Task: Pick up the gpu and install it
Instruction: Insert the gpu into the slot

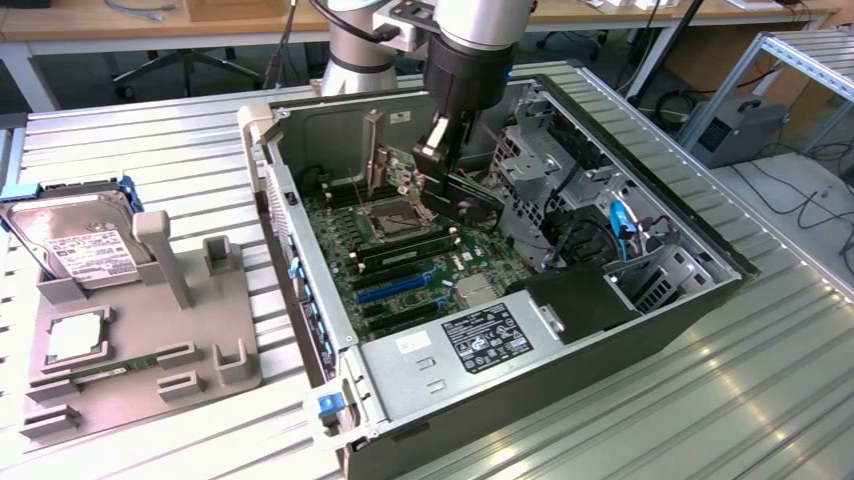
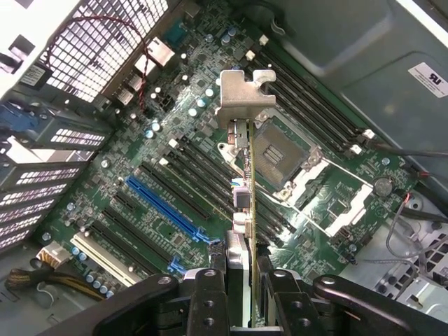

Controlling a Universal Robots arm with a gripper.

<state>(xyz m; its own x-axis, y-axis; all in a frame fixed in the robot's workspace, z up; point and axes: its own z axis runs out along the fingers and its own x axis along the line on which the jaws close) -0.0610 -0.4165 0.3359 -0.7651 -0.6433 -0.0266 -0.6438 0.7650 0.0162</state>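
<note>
The tool (image 2: 243, 280) is narrowed on the gpu (image 2: 245, 185), its two fingers pinching the card's flat faces so that it stands on edge. The wrist view looks straight down that edge. The bracket (image 2: 246, 98) sits at the end away from the fingers, with its bent tab uppermost.

The case (image 1: 561, 370) lies open on its side in the middle of the desk (image 1: 747, 400). The arm reaches down into the half of it nearer the desk's far edge. The gpu hangs clear above the board (image 2: 140, 154), beside the socket (image 2: 280, 150), and looks unseated, with nothing around its lower edge.

The blue slot (image 2: 164, 206) lies well to one side of the card. In the exterior view that side is toward the supply (image 1: 454, 355), at the end of the case nearer the desk's near edge. So the slots are off along the board from the tool, not beneath it. In the wrist view the card's long axis also runs at an angle to the blue slot's line. Part of that may come from the card's height above the board, so true alignment cannot be judged here.

Near the desk's edge at the exterior view's left, a drive (image 1: 87, 245) leans in a grey holder (image 1: 134, 350), well apart from the tool.
</note>
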